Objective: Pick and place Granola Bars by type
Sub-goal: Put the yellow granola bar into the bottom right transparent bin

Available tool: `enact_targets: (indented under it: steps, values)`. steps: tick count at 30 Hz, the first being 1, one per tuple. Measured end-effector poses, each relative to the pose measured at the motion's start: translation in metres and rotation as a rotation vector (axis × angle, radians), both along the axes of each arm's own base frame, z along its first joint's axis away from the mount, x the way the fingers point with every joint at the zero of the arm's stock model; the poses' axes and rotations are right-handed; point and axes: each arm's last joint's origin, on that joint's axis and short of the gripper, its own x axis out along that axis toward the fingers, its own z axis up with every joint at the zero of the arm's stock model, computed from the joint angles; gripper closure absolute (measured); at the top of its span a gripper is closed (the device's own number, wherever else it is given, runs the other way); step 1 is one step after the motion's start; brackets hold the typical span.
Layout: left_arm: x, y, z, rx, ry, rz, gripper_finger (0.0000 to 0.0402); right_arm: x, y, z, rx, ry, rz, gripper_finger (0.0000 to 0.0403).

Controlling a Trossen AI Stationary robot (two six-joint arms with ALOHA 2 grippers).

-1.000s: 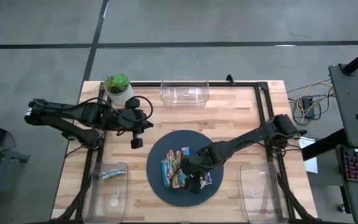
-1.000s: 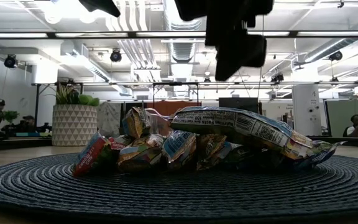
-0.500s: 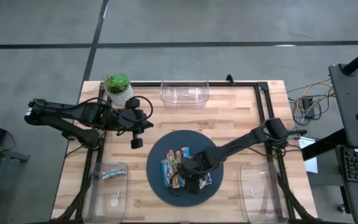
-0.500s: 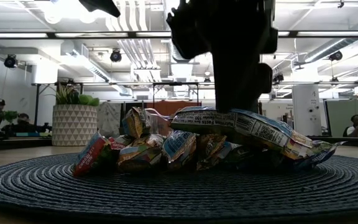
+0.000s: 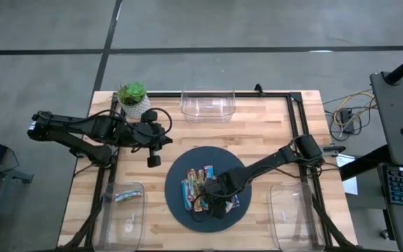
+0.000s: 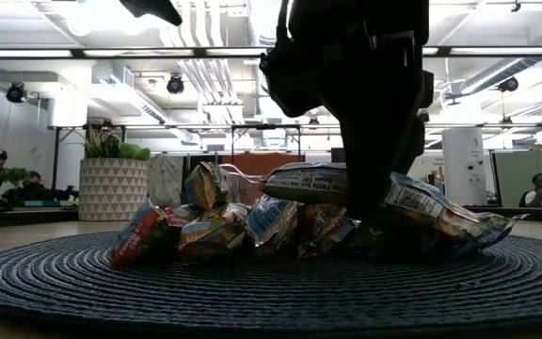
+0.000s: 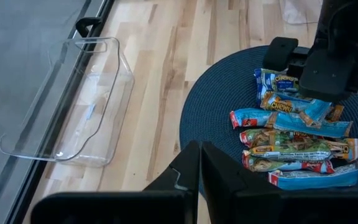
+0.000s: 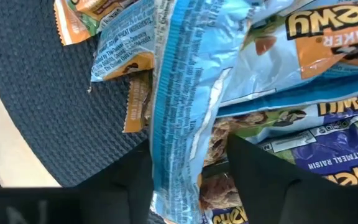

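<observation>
High view shows your right gripper (image 5: 219, 198) has dropped onto the granola bars (image 5: 203, 187), fingers narrowing around a blue bar (image 8: 179, 112), pick starting.

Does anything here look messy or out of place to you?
Only the granola bars: they lie jumbled and overlapping in a heap on the dark round mat, not sorted. One clear bin at the table's left front corner holds a single wrapped bar.
</observation>
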Motion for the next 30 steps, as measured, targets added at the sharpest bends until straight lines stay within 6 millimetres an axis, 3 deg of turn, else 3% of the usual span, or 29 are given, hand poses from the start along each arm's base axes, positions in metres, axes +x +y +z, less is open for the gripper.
enact_targets:
  steps: [8,17,24,30]
  values:
    - [0.000,0.000,0.000,0.000,0.000,0.000,0.0401,0.000,0.000,0.000,0.009,0.002,0.003,0.0304]
    - [0.000,0.000,0.000,0.000,0.000,0.000,0.0401,-0.001,0.000,0.006,0.015,-0.013,0.011,0.0346]
    - [0.000,0.000,0.000,0.000,0.000,0.000,0.0401,-0.004,-0.002,0.025,0.030,-0.057,0.010,0.0355]
    - [0.000,0.000,0.000,0.000,-0.001,0.000,0.0401,-0.012,-0.007,0.059,0.063,-0.135,-0.008,0.0356]
